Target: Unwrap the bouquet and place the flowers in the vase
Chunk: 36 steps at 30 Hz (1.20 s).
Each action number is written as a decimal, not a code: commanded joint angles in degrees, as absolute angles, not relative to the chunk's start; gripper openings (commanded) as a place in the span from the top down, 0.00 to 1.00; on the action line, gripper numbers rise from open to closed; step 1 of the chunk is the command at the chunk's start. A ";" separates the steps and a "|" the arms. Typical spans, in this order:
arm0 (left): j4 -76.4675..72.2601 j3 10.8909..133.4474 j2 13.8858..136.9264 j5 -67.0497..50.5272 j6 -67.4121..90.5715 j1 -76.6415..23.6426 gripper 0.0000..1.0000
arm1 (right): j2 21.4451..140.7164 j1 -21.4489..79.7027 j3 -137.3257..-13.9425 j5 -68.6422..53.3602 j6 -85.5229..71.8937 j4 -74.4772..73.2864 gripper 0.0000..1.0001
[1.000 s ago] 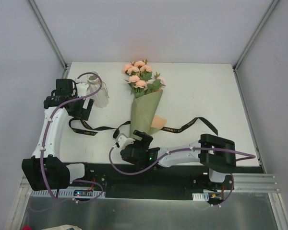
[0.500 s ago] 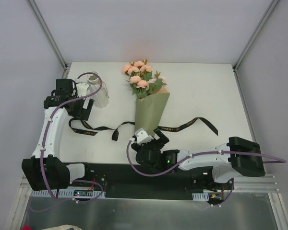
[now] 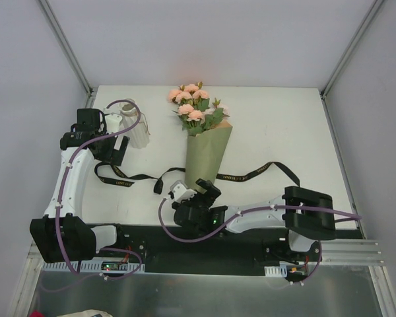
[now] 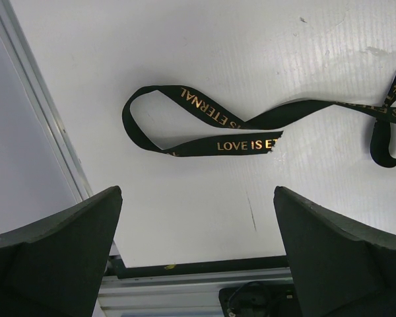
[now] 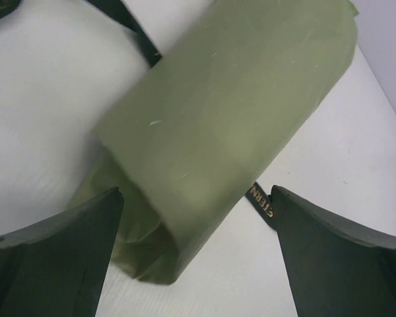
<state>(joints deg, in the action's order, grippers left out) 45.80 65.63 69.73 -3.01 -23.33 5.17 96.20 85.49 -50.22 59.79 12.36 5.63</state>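
Note:
The bouquet (image 3: 206,148) lies on the white table, its peach-pink flowers (image 3: 193,104) pointing to the far edge, wrapped in an olive-green paper cone (image 5: 224,125). A black ribbon (image 3: 135,177) trails loose across the table on both sides of the cone's narrow end. My right gripper (image 3: 195,189) is open at that narrow end, and the cone's tip lies between its fingers (image 5: 195,198) without being pinched. The whitish vase (image 3: 140,134) stands at the back left, partly behind my left arm's cable. Beside it my left gripper (image 3: 114,157) hangs open over a ribbon loop (image 4: 211,129).
The ribbon's right tail (image 3: 277,170) runs toward the table's right side. A metal frame rail (image 4: 46,125) borders the table on the left. The dark front edge (image 3: 237,234) with the arm bases lies just behind my right gripper.
My right arm swung right and back again, and its gripper now sits at the cone's tip. The cone has shifted slightly right and its tan-orange flap no longer shows. The left arm is still.

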 commanded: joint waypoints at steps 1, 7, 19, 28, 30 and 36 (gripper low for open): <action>46.67 65.30 67.77 -3.87 -24.08 4.57 0.01 | 95.19 81.04 -52.82 64.59 15.37 9.49 0.03; 46.67 64.78 67.85 -4.04 -23.91 4.57 0.01 | 91.15 75.77 -53.17 70.82 23.62 16.77 0.02; 46.67 64.95 68.11 -4.48 -24.35 4.57 0.01 | 77.61 81.11 -48.25 79.79 17.86 15.93 0.03; 46.67 66.09 68.12 -4.48 -24.61 4.22 0.01 | 81.01 82.79 -68.62 90.78 -88.99 -88.97 0.04; 46.93 66.53 68.12 -4.31 -24.52 3.78 0.01 | 82.88 82.88 -69.96 91.49 -82.55 -95.01 0.04; 48.08 68.29 67.77 -3.60 -24.00 2.11 0.01 | 77.62 79.29 -70.13 92.28 -82.53 -95.01 0.04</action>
